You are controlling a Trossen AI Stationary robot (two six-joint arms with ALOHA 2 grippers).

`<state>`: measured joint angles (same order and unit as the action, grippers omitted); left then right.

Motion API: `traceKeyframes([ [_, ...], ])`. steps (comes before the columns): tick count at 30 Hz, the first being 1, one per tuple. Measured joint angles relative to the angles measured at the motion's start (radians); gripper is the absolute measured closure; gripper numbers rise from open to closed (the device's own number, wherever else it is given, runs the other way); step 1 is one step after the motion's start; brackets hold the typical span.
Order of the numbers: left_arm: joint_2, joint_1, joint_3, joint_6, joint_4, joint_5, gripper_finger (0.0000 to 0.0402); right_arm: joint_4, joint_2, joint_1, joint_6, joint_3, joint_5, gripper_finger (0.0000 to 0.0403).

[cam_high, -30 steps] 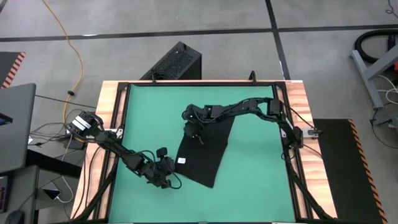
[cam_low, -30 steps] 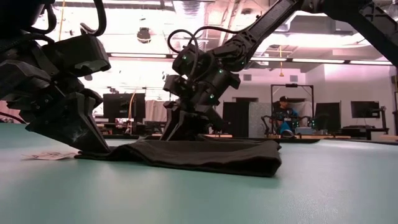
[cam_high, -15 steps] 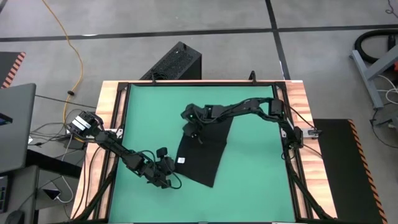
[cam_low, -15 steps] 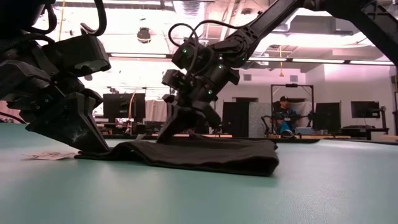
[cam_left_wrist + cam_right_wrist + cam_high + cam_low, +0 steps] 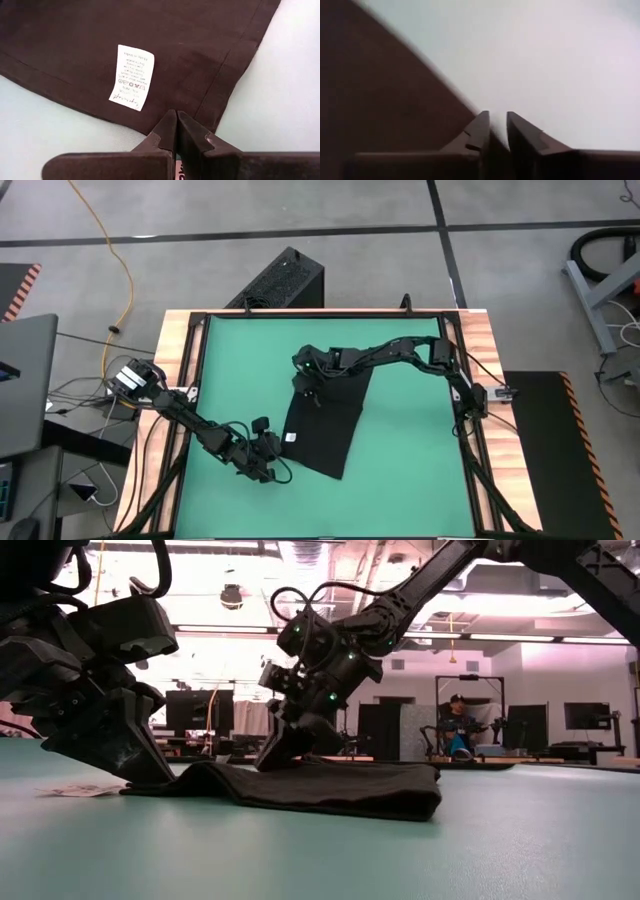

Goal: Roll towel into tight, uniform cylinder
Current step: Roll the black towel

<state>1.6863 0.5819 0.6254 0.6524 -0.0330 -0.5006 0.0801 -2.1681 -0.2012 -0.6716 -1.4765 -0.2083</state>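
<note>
While the towel [image 5: 325, 425] lies flat mid-tabletop [image 5: 230, 370], left gripper [image 5: 176, 131] pinched closed at its tag-side edge and right gripper [image 5: 496, 131] fingers narrowly apart at the far corner, uneven pulls risk a skewed roll.

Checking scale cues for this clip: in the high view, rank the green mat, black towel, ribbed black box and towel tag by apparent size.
1. Green mat
2. Black towel
3. Ribbed black box, partly hidden behind the table edge
4. White tag, a tiny speck
</note>
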Motion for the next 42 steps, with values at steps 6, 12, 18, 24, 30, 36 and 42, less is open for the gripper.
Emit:
traceKeyframes([
  [6, 0.000, 0.000, 0.000, 0.021, 0.000, 0.011, 0.0401, -0.020, 0.036, 0.000, 0.003, -0.030, 0.055, 0.0240],
  [12, 0.000, 0.000, 0.000, 0.024, 0.000, 0.016, 0.0401, 0.273, 0.144, 0.025, 0.009, -0.089, -0.090, 0.0212],
  [18, 0.000, 0.000, 0.000, 0.014, -0.002, 0.018, 0.0401, 0.701, 0.292, 0.134, 0.097, -0.090, -0.330, 0.0226],
  [24, 0.000, 0.000, 0.000, -0.016, -0.005, 0.018, 0.0402, 0.821, 0.389, 0.310, 0.335, 0.038, -0.336, 0.0231],
  [30, 0.000, 0.000, -0.001, -0.054, -0.010, 0.023, 0.0401, 0.574, 0.464, 0.548, 0.609, 0.278, -0.107, 0.0231],
  [36, 0.001, 0.001, -0.001, -0.067, -0.011, -0.001, 0.0401, 0.276, 0.425, 0.734, 0.500, 0.394, 0.380, 0.0225],
  [42, 0.002, 0.001, -0.001, -0.015, -0.013, -0.027, 0.0401, 0.178, 0.334, 0.765, 0.427, 0.372, 0.443, 0.0203],
])
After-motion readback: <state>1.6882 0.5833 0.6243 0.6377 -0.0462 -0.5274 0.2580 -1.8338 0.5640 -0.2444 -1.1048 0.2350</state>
